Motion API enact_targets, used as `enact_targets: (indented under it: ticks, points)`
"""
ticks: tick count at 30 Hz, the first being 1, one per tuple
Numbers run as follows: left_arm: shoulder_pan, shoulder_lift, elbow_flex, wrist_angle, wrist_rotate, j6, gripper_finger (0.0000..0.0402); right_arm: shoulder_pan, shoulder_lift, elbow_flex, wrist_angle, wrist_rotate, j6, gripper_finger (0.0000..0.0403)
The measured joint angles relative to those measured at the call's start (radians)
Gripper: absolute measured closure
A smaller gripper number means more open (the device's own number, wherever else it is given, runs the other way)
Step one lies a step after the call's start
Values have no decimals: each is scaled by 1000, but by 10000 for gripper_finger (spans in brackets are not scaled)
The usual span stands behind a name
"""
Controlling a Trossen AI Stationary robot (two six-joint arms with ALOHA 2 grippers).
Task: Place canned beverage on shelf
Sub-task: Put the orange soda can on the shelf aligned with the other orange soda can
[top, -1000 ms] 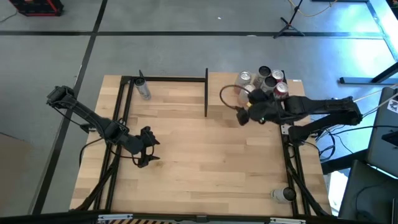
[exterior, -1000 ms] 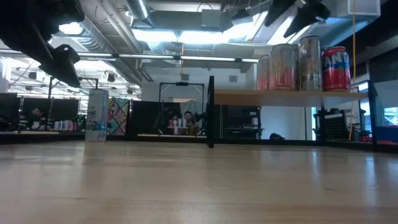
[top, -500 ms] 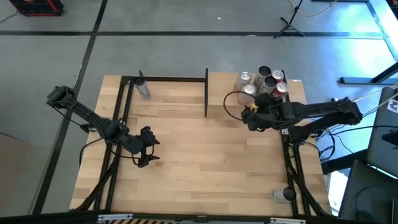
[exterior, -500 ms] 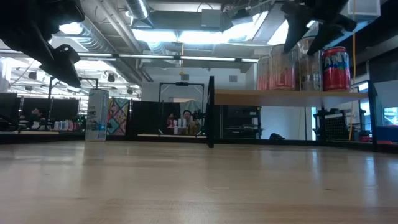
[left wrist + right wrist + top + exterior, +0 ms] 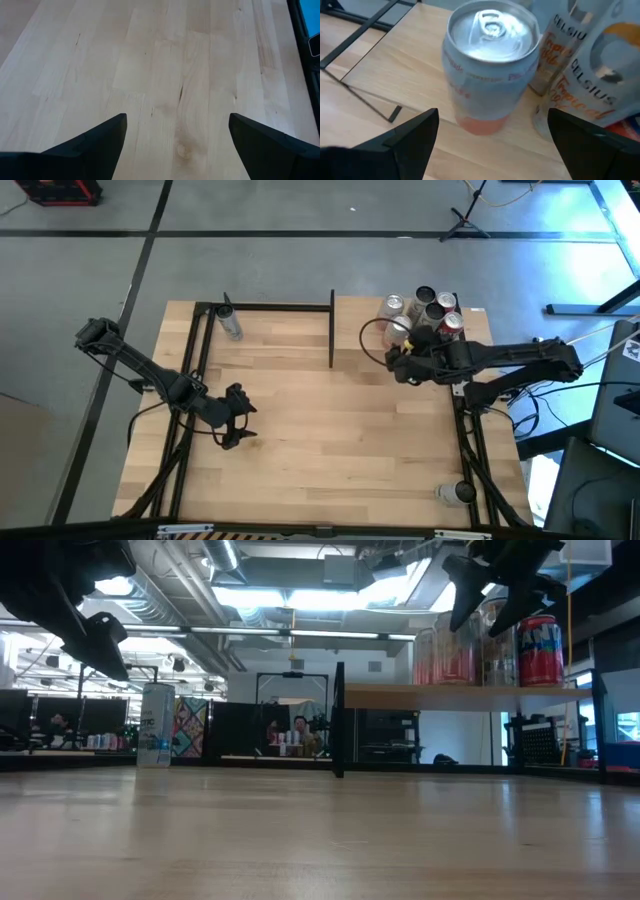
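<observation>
Right gripper (image 5: 490,145) is spread wide with nothing between its fingers (image 5: 405,137), and sitting just ahead of it, in line with the gap, is a pale can (image 5: 491,65) standing upright on the shelf (image 5: 395,65), silver lid and tab facing up. Its long axis is vertical, so the fingers sit either side of the can's width rather than along it. Just beyond that can and off to one side stand two taller slim cans (image 5: 580,75), close together, one nearly touching the pale can.

From overhead, the right gripper (image 5: 400,363) hovers at the near edge of the shelf (image 5: 355,320), with the cluster of cans (image 5: 425,310) directly past it. Farther off, across the table (image 5: 320,440), one can (image 5: 231,326) stands alone near the far left corner. The left gripper (image 5: 236,420), fingers (image 5: 95,145) wide apart and empty over bare wood, looks the nearer arm to that lone can, which lies well beyond it toward the far edge. My read: the pale can on the shelf is the next one to grasp.
</observation>
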Motion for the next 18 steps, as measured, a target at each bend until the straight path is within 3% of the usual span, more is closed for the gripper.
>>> enact_targets:
  ticks: [18]
  points:
    - [0, 0, 0, 0, 2, 0, 62, -72, 0, 0, -87, 33, -21, 40]
